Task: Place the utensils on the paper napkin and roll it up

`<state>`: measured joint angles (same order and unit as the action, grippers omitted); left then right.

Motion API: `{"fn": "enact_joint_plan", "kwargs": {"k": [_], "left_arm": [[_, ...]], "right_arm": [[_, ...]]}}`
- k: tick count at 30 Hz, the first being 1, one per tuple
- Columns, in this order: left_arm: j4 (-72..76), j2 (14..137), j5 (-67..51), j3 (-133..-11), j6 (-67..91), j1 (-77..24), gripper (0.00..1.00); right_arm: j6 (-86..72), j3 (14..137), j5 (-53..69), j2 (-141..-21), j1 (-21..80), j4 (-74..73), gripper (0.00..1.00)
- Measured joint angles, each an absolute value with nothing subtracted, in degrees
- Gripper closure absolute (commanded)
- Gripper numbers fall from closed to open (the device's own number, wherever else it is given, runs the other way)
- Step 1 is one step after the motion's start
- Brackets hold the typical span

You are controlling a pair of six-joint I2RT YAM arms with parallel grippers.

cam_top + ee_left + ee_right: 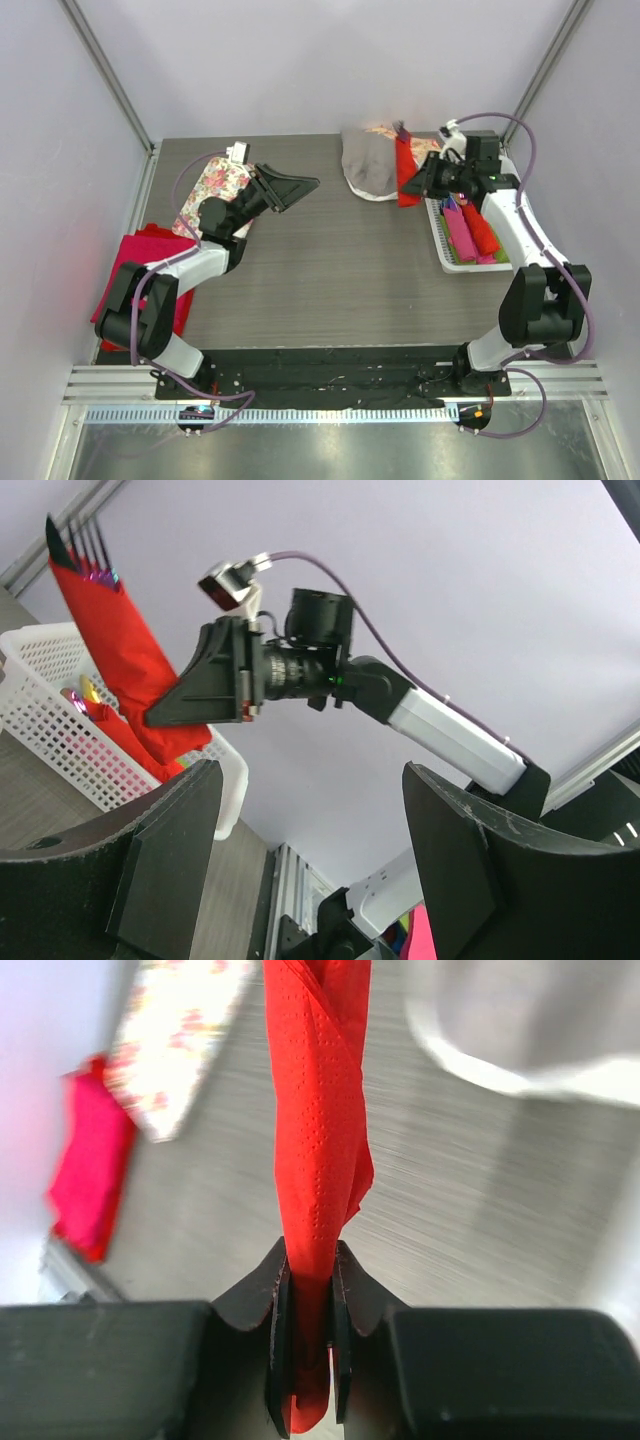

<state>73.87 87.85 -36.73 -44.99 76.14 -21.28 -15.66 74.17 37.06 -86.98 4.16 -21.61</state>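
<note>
- Two grippers, opposite states: the left gripper [297, 193] has its jaws spread wide and nothing between them. It hangs over the far-left part of the table [330, 270], just beside the floral cloth [215, 185].
- Right gripper [310, 1270] is clamped tight on the paper napkin [315, 1140], with both fingers pressed flat against one end of the red roll.
- Napkin is rolled into a narrow twisted tube. From above it sits at the far right of the table, between the grey cloth [368, 165] and the white basket [440, 255].
- Left wrist view: the roll is tilted and utensil tips [88, 555] poke out of its upper end. Its lower end overlaps the basket rim; can't tell whether it touches.
- Basket holds pink rolls [456, 232] and a red roll [480, 232].
- Magenta cloth stack [140, 265] lies at the left edge, well apart from the napkin.
</note>
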Motion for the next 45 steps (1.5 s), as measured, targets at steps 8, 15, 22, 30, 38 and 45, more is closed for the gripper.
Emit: {"fn": "enact_joint_plan", "kwargs": {"k": [8, 15, 22, 30, 38, 45], "left_arm": [[73.9, 87.6, -37.1, -45.0, 76.2, -21.3, 0.23], [74.0, 87.6, -37.1, -44.4, 78.1, -21.2, 0.22], [74.1, 87.6, -37.1, -44.1, 80.4, -21.2, 0.22], [74.1, 87.6, -36.7, -43.8, 82.0, -20.6, 0.22], [74.1, 86.9, -36.7, -43.6, 82.6, -19.2, 0.23], [74.3, 86.5, -36.7, -43.4, 82.7, -18.7, 0.23]], "right_arm": [[-8.7, 76.0, 26.7, -93.1, -8.4, -36.1, 0.99], [-6.8, 75.2, 20.1, -92.2, -12.1, -42.2, 0.99], [-5.3, 72.1, 18.0, -92.0, -12.5, -44.5, 0.99], [-1.1, 71.0, 19.6, -93.6, -12.4, -44.3, 0.99], [3.8, 70.4, 20.6, -98.1, -12.4, -44.2, 0.99], [5.8, 72.1, 21.5, -106.2, -12.4, -44.7, 0.99]]}}
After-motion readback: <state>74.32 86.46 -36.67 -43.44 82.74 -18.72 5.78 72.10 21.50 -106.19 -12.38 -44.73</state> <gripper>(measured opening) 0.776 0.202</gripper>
